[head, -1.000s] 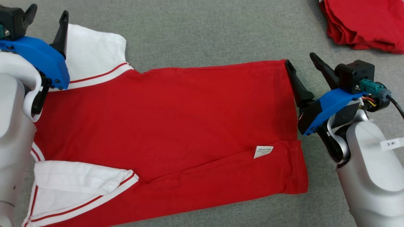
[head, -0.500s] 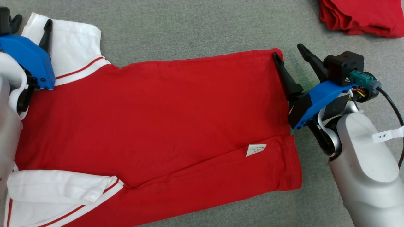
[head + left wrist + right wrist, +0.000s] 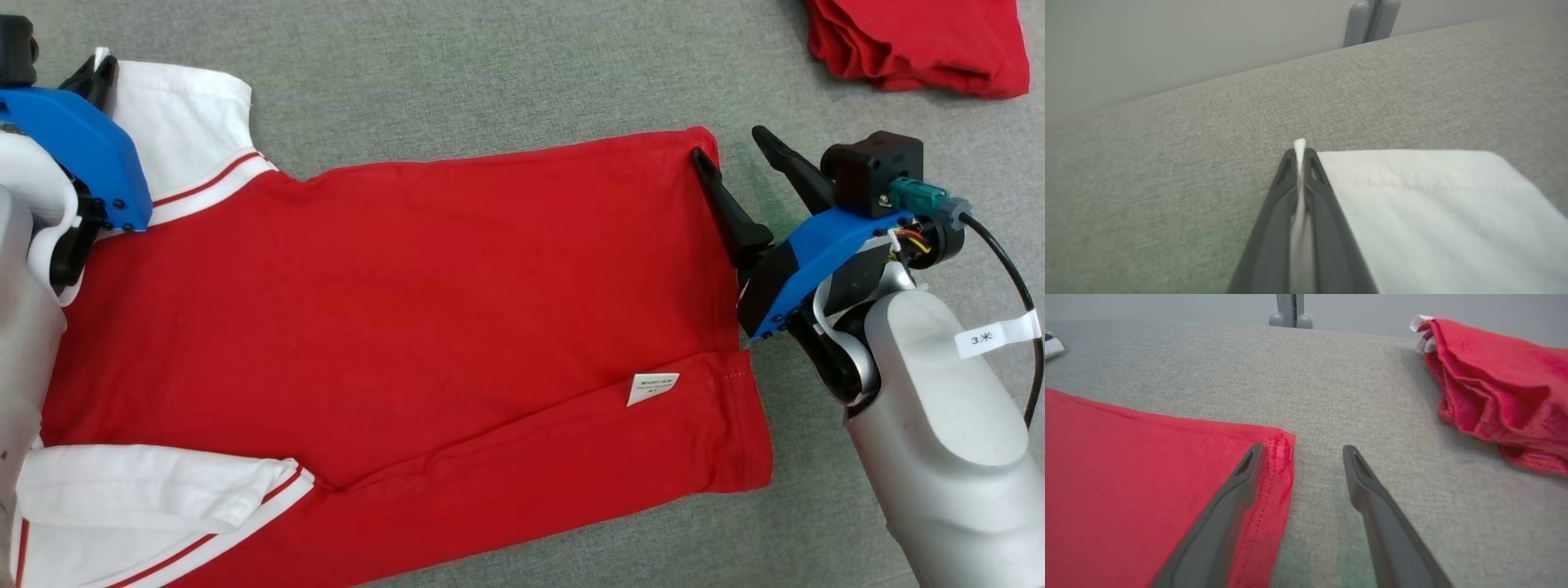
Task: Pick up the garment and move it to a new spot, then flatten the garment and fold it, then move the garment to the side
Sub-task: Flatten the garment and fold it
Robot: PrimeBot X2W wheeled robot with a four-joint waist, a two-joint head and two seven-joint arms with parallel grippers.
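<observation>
Garment (image 3: 408,278): a red shirt with white, red-striped sleeves, spread flat across the middle of the grey tabletop (image 3: 490,73), collar end towards the robot's left and hem towards its right. A strip along the near side is folded over, with a small white label (image 3: 653,388) lying at the fold.

The left gripper (image 3: 98,69) is at the far left corner, on the far sleeve (image 3: 188,122). In the left wrist view its fingers are pressed together with a thin edge of white cloth pinched between them and poking out past the tips (image 3: 1299,155), so it is clamped on the garment by that sleeve (image 3: 1433,204).

The right gripper (image 3: 728,144) is spread wide and holds nothing. It sits at the far hem corner: one finger over the red cloth just inside the stitched hem, the other over bare tabletop (image 3: 1303,448). Whether the inner finger touches the cloth is hard to tell.

A second red pile (image 3: 914,41) lies well apart at the far right.
</observation>
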